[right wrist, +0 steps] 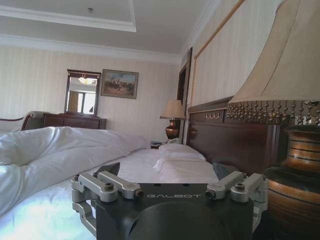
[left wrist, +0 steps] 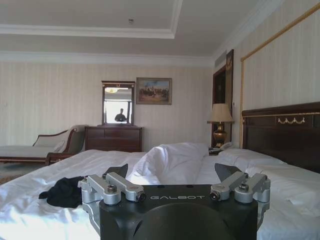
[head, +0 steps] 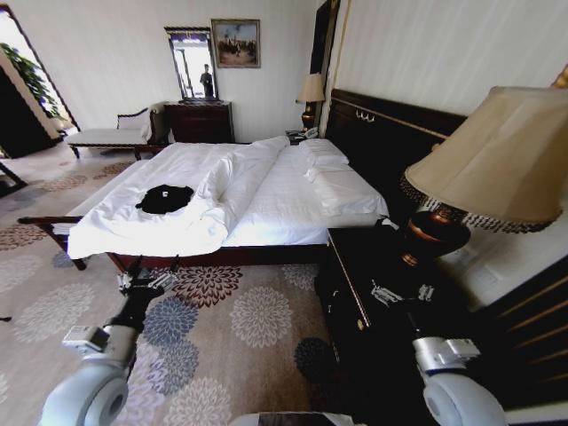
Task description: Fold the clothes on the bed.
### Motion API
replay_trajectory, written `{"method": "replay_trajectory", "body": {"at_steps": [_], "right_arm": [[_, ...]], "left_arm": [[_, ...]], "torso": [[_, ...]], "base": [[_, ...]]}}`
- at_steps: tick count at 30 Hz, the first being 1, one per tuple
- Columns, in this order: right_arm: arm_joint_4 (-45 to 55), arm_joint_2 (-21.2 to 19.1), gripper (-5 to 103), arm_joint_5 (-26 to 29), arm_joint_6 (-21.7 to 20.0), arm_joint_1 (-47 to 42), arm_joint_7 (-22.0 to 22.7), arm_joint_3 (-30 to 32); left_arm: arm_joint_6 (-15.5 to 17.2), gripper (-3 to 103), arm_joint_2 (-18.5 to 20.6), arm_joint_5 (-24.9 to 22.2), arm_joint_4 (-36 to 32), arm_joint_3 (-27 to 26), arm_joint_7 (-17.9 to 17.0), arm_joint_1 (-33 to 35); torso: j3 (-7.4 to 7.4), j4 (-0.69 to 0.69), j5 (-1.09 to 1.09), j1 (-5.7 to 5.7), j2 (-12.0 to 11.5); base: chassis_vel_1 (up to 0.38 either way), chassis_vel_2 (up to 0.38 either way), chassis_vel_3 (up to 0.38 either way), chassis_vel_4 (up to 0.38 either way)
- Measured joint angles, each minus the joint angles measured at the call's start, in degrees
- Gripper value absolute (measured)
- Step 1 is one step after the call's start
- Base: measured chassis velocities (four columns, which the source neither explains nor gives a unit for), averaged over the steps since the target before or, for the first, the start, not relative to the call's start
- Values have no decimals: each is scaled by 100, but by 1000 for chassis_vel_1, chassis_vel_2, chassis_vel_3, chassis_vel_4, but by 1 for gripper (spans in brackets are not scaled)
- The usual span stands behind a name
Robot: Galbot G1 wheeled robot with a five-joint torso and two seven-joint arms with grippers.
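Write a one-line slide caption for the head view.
Black T-shirt lies crumpled on the white bed; both grippers, left and right, hang open short of it.

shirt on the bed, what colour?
Black. The T-shirt lies crumpled on the white bed; the head view shows it best.

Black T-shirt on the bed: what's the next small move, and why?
Probably drive the base a little closer to the bed's side. The crumpled black cotton T-shirt lies well in on the white duvet, while the left end effector hangs open over the floral carpet, short of the dark wooden bed frame. The right end effector, also open, sits by the bedside lamp.
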Motion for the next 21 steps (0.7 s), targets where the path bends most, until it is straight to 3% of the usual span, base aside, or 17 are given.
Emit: {"method": "replay_trajectory", "body": {"at_steps": [21], "right_arm": [[-5, 110, 100, -202, 33, -116, -104, -4]], "left_arm": [[21, 96, -9, -35, 27, 8, -40, -33]], "torso": [[0, 0, -1, 0, 0]], "base": [[-34, 38, 37, -36]]}}
